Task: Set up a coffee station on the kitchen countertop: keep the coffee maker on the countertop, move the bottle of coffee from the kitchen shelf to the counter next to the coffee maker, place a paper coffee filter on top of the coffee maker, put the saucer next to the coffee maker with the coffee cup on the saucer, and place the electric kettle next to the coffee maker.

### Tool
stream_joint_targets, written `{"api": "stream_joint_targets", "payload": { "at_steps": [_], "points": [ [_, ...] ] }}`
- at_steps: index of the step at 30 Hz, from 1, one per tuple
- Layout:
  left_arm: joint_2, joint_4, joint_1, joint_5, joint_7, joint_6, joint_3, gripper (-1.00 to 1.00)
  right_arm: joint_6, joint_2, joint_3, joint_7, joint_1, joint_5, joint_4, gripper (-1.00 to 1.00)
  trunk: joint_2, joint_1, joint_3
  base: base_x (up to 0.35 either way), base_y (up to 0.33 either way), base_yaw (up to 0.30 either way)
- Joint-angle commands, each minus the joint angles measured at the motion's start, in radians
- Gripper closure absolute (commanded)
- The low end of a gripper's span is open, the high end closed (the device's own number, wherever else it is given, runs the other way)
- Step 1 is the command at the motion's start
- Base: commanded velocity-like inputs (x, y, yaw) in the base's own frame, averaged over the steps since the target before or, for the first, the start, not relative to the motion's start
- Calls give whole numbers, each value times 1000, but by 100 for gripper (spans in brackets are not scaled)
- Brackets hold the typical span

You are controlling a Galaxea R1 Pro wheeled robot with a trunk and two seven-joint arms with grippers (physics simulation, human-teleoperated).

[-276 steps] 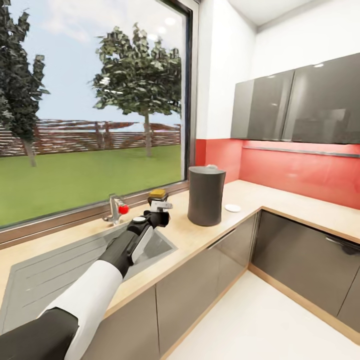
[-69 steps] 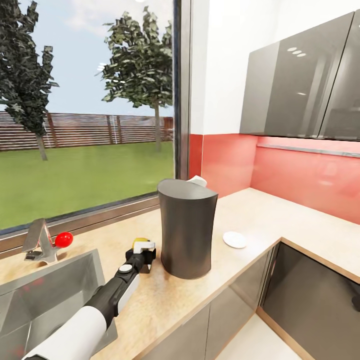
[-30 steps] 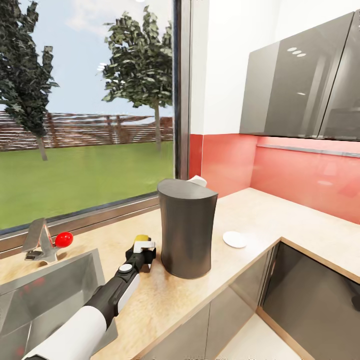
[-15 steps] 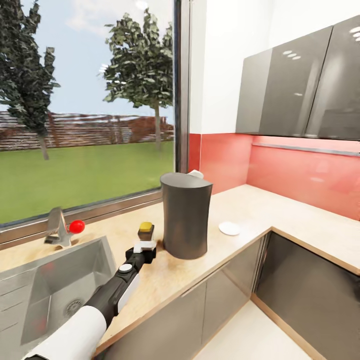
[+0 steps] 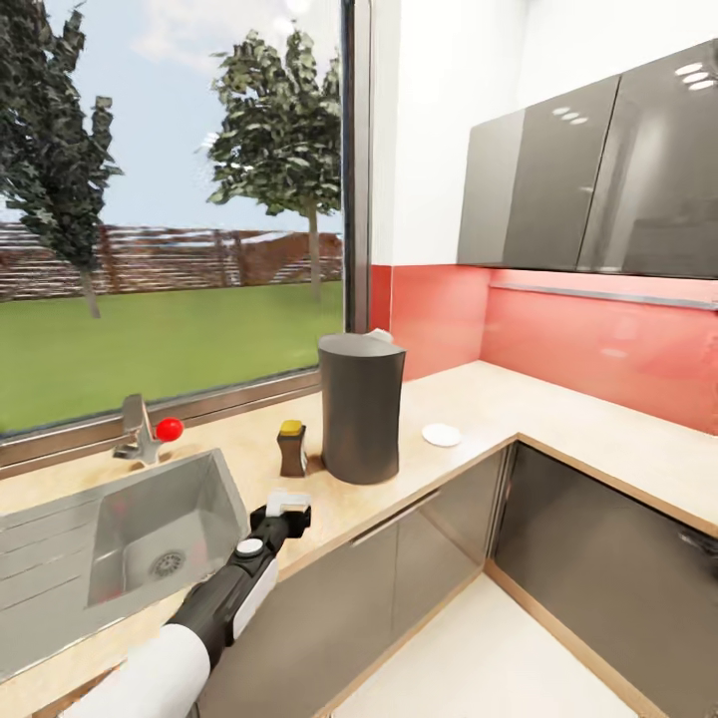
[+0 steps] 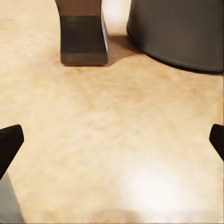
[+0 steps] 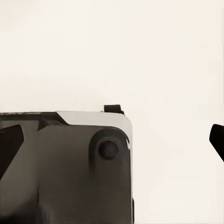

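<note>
One item placed: the bottle of coffee (image 5: pixel 291 448) stands just left of the coffee maker (image 5: pixel 361 407), the left gripper (image 5: pixel 288 502) spread empty nearby, best backed straight off without clipping it.

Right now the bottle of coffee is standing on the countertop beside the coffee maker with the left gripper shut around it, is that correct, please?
Not quite. The bottle of coffee does stand on the countertop beside the coffee maker, but the left gripper is open and apart from it. The left wrist view shows its fingertips spread wide with only bare worktop between them.
</note>
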Motion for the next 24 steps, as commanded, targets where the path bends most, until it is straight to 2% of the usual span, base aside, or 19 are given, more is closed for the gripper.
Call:
{"api": "stream_joint_targets", "payload": {
  "at_steps": [1,6,13,15,17,19,24],
  "points": [
    [0,-4,12,9,9,-10,-6,-100,-4,0,-8,-1,-1,8,1,-100,-2,0,-2,-313,-155,0],
    [-7,-12,109,7,7,-154,-8,-100,-4,1,-8,-1,-1,8,1,-100,-2,0,-2,-180,-96,0],
    [-20,-15,213,0,0,-226,-9,-100,-5,1,-8,-1,-1,8,0,-100,-2,0,-2,-20,-11,0],
    [-21,-15,252,-1,-1,-285,-14,-100,-6,1,-8,-1,-1,8,0,-100,-2,0,-2,-3,-2,0],
    [-21,-15,279,-1,-2,-324,-32,-100,-6,1,-7,-1,-1,8,-1,-100,-2,0,-2,-1,-1,0],
    [-21,-15,310,-1,-1,-355,-81,-100,-7,1,-8,-1,-1,7,-1,-100,-2,0,-2,0,0,0],
    [-21,-13,364,0,0,-369,-118,-100,-7,1,-8,0,-1,8,-1,-100,-2,0,-2,0,0,0]
  ]
}}
